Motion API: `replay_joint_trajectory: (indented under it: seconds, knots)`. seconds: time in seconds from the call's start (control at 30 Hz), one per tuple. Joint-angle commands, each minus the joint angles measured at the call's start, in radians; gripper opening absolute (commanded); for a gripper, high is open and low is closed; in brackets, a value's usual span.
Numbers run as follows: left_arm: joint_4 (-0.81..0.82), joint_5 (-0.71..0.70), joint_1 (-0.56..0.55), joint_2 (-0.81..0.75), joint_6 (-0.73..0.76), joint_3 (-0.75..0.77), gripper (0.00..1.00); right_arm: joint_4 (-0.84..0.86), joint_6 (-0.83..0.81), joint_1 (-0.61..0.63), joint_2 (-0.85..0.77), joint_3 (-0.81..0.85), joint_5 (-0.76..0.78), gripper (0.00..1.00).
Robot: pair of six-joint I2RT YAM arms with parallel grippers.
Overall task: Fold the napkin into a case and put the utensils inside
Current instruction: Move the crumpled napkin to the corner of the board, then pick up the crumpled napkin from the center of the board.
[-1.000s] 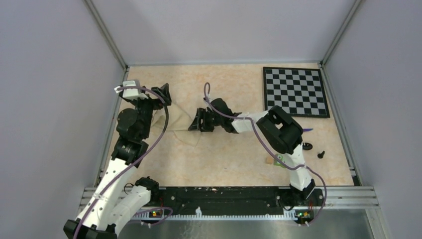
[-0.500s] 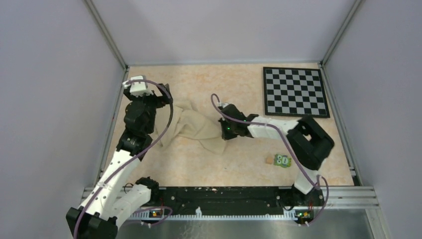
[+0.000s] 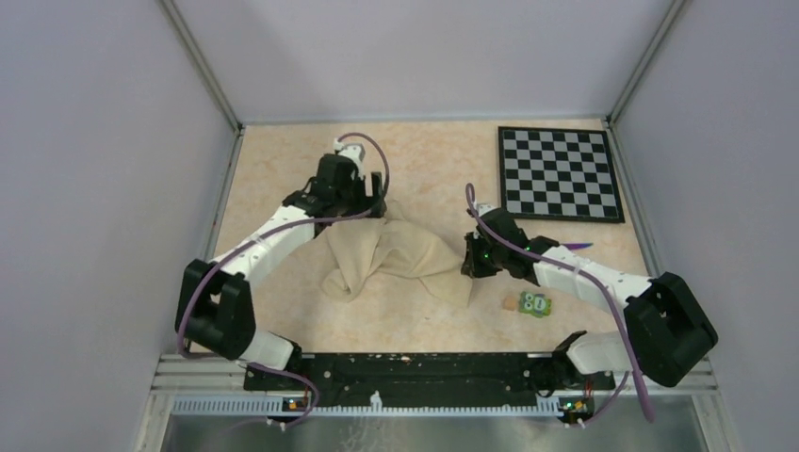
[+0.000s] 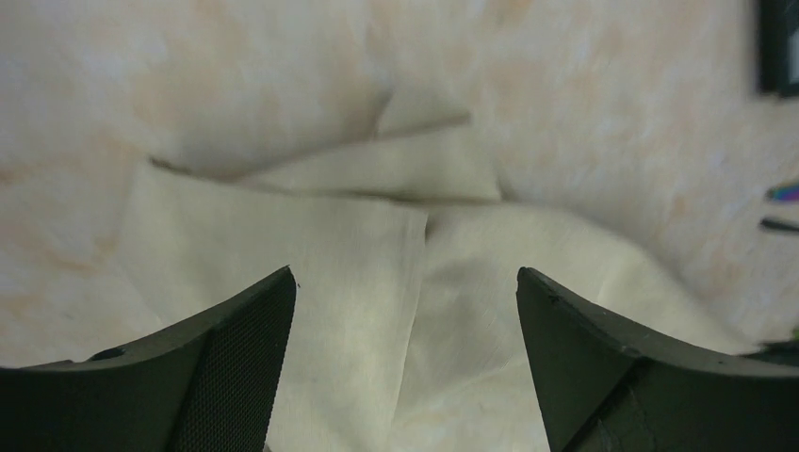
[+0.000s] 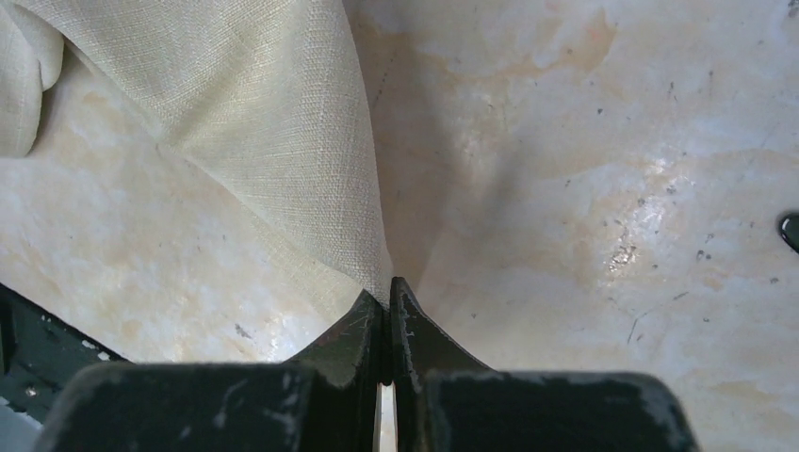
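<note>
The beige napkin (image 3: 396, 259) lies as a crumpled heap mid-table, with loose folds; no case is in view. My left gripper (image 3: 369, 209) hovers open over the napkin's far edge, and in the left wrist view its gripper (image 4: 405, 282) has only cloth (image 4: 349, 245) below it and nothing between its fingers. My right gripper (image 3: 469, 267) is at the heap's right end. In its wrist view that gripper (image 5: 387, 285) is shut on a corner of the napkin (image 5: 273, 141), lifting it off the table. The utensils (image 3: 578, 246) show as thin dark slivers behind the right arm, one of them purple (image 4: 783, 193).
A black-and-white chessboard (image 3: 559, 174) lies at the back right. A small green block with white dots (image 3: 535, 303) sits near the right forearm, with a tiny tan piece (image 3: 510, 303) beside it. Metal rails and grey walls ring the table.
My right gripper shut on the napkin's corner and dragged the cloth to the right and nearer. The left arm swung from the back-left corner to above the napkin's far edge.
</note>
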Motion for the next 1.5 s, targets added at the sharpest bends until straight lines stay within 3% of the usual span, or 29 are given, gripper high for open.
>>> replay_joint_trajectory:
  seconds: [0.0, 0.17, 0.27, 0.43, 0.6, 0.73, 0.87, 1.03, 1.27, 1.47]
  knots:
    - [-0.104, 0.084, -0.05, 0.058, -0.098, -0.091, 0.88, 0.041, -0.018, -0.054, -0.056, -0.026, -0.075, 0.0]
    - [-0.038, 0.003, -0.119, 0.115, -0.132, -0.163, 0.74, 0.044, -0.068, -0.077, -0.067, -0.035, -0.139, 0.0]
    - [-0.08, -0.107, -0.165, 0.182, -0.134, -0.124, 0.7, 0.056, -0.067, -0.078, -0.059, -0.041, -0.16, 0.0]
    - [-0.144, -0.26, -0.18, 0.271, -0.144, -0.084, 0.5, 0.075, -0.049, -0.079, -0.072, -0.056, -0.182, 0.0]
    - [-0.203, -0.388, -0.181, 0.324, -0.134, -0.022, 0.44, 0.045, -0.045, -0.081, -0.108, -0.056, -0.149, 0.0]
    - [-0.271, -0.484, -0.154, 0.323, -0.128, 0.054, 0.22, 0.004, -0.034, -0.082, -0.147, -0.034, -0.122, 0.0]
    - [-0.308, -0.456, -0.089, 0.223, -0.1, 0.123, 0.0, -0.064, -0.03, -0.082, -0.191, 0.016, -0.057, 0.0]
    - [-0.347, -0.369, -0.027, 0.032, -0.007, 0.236, 0.0, -0.167, -0.053, -0.082, -0.232, 0.128, 0.031, 0.0]
    - [-0.294, -0.288, 0.018, -0.269, 0.1, 0.42, 0.0, -0.309, -0.131, -0.083, -0.246, 0.426, 0.222, 0.0]
    - [-0.308, -0.312, 0.025, -0.308, 0.104, 0.702, 0.0, -0.38, -0.178, -0.085, -0.184, 0.796, 0.296, 0.0]
